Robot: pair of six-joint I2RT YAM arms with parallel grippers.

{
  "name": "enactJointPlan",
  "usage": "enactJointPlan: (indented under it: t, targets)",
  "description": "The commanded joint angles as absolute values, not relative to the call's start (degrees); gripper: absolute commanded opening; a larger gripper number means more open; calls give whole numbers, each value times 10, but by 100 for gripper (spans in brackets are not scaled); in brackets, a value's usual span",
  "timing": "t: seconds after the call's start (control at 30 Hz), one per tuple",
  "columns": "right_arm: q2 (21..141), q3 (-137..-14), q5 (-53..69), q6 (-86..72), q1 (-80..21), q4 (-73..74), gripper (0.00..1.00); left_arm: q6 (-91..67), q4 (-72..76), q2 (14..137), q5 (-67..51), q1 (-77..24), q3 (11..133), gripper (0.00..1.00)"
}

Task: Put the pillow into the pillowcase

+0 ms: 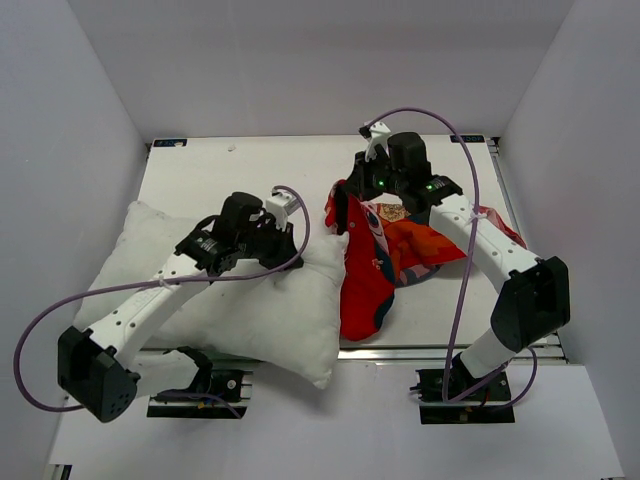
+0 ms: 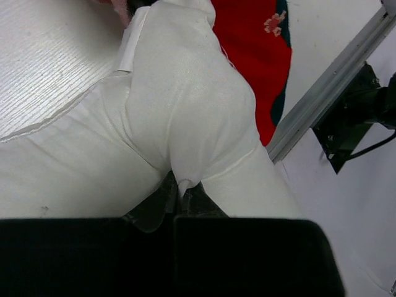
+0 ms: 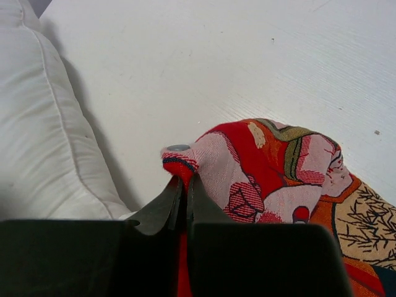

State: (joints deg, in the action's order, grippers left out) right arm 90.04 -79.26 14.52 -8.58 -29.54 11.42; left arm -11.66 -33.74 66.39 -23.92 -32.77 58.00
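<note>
Our left arm lies low and slanting across the pillow [image 1: 250, 310], its forearm stretched toward the corner nearest the pillowcase [image 1: 385, 260]. The left gripper [image 2: 181, 185] has its fingers pressed together on a small tuck of the pillow's white cloth. Just ahead of them the plump corner bulges, smooth and finely woven, with a seam running off to the left. Beyond that corner and to the right we see a strip of red cloth.

Our right arm bends at the elbow and reaches back over the table [image 1: 260, 165]. The right gripper [image 3: 184, 182] pinches a folded edge of the pillowcase, which is a crumpled, woven red and pink print heaped to its right. The pillow's rounded side lies to its left.
</note>
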Motion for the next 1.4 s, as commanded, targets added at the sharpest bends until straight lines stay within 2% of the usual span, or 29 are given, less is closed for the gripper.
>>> enactJointPlan:
  t: [0.0, 0.33, 0.6, 0.8, 1.0, 1.2, 1.37]
  targets:
    - [867, -792, 160, -86, -298, 88, 0, -114, -302, 678, -203, -330, 606, 0]
    - [795, -728, 186, -36, -299, 108, 0, -57, -324, 766, -145, -330, 677, 0]
    - [792, -711, 208, -35, -317, 115, 0, -56, -296, 807, -179, -330, 703, 0]
    - [817, -724, 183, -46, -329, 113, 0, -66, -277, 784, -244, -330, 700, 0]
    - [870, -779, 102, -54, -329, 99, 0, -77, -293, 745, -310, -338, 691, 0]
    - [894, -832, 76, -55, -328, 84, 0, -104, -276, 710, -329, -345, 643, 0]
    - [881, -835, 125, -59, -333, 91, 0, -116, -238, 712, -292, -346, 602, 0]
